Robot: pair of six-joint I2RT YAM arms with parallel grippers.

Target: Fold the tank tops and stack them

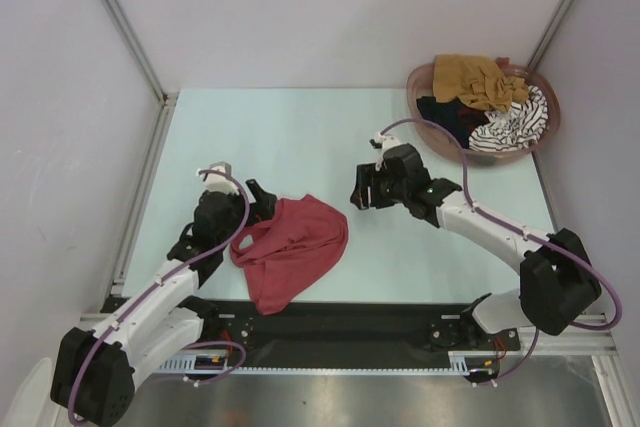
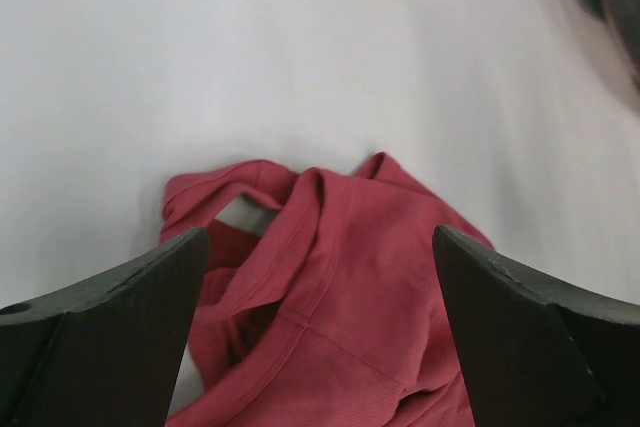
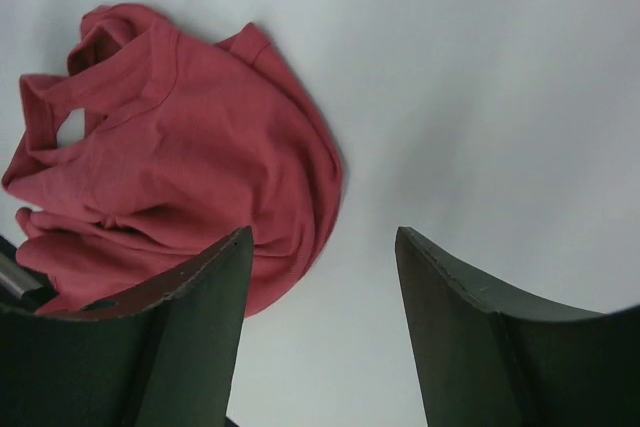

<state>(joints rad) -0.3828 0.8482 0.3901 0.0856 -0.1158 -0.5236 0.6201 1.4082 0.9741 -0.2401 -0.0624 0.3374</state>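
Observation:
A dark red tank top (image 1: 290, 247) lies crumpled on the pale table, near the front left. My left gripper (image 1: 262, 197) hovers at its upper left edge, jaws wide open and empty. In the left wrist view the red cloth (image 2: 340, 287) fills the space below the open left gripper (image 2: 321, 231), straps bunched at the left. My right gripper (image 1: 360, 192) hangs open just right of the garment, holding nothing. Seen from the right wrist, the red top (image 3: 180, 157) lies up and left of the right gripper (image 3: 322, 231), over bare table. A mustard top (image 1: 475, 79), a black one (image 1: 445, 115) and a striped one (image 1: 515, 125) are piled in the basket.
The pinkish-brown oval basket (image 1: 413, 87) stands at the back right corner of the table. Metal frame posts and white walls enclose the table on the left, back and right. A black rail with the arm bases runs along the near edge.

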